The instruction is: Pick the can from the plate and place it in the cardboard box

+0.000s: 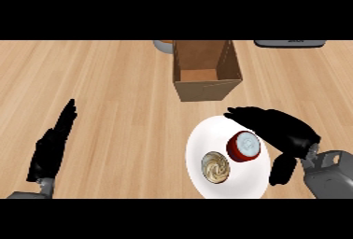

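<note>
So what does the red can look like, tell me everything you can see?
The can is red-sided with a pale silvery round top. It stands on the right part of the white plate, beside a brownish swirly food item. The right hand curves close around its far and right side; whether the hand touches it is unclear.

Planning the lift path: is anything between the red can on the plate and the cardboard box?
Nothing visible. The red can stands on the white round plate beside the right hand; only bare plate and wooden counter separate it from the open brown cardboard box.
</note>
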Tool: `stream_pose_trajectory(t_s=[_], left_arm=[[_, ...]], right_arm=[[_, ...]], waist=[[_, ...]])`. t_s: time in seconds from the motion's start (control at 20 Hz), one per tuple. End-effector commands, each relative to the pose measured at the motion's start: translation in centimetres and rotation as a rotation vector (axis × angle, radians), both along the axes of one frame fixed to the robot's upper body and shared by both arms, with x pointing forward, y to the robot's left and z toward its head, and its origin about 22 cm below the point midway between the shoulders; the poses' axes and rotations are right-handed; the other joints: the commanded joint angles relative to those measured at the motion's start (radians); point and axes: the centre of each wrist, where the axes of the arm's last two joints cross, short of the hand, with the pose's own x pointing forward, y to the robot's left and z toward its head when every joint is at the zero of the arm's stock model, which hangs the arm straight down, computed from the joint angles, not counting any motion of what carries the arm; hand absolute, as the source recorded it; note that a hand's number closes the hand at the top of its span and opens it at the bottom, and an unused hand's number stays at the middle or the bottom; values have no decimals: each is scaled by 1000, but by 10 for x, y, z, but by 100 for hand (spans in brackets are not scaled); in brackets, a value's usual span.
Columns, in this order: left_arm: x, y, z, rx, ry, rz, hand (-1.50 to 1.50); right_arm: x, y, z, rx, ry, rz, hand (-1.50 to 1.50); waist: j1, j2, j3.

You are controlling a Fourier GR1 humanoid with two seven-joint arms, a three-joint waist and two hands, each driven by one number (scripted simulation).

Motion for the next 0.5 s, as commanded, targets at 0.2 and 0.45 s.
stream_pose_trajectory(t_s=[0.2, 0.45], left_arm=[[-5, 5, 5, -2, -3, -2, 0], [6, -6, -15, -3, 5, 6, 0]], right_arm=[[3, 10, -27, -72, 1, -36, -150], [-12, -25, -36, -56, 7, -23, -150]], waist=[[4, 1, 0], [-4, 1, 0]])
